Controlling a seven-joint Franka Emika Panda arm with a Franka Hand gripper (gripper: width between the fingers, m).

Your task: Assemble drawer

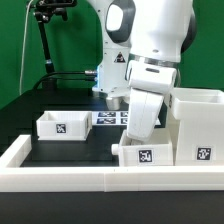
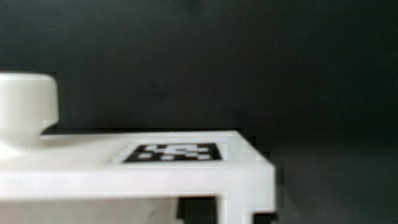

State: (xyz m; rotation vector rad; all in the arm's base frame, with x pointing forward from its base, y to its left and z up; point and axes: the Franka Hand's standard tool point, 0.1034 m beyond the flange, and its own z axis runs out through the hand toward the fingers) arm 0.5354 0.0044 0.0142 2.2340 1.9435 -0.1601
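Drawer shell (image 1: 200, 125) stands just beside one tray (image 1: 142, 154); my gripper (image 1: 135, 142) hangs low over that tray, and it's clenched.

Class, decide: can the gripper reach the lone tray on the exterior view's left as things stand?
Likely yes: the left tray sits apart, open top uncovered, nothing standing between it and the gripper.

From the exterior view we look low across the desk (image 1: 85, 147) toward the arm (image 1: 150, 40). Our wrist view faces a tagged white part (image 2: 71, 165) closely; which one, we cannot tell.
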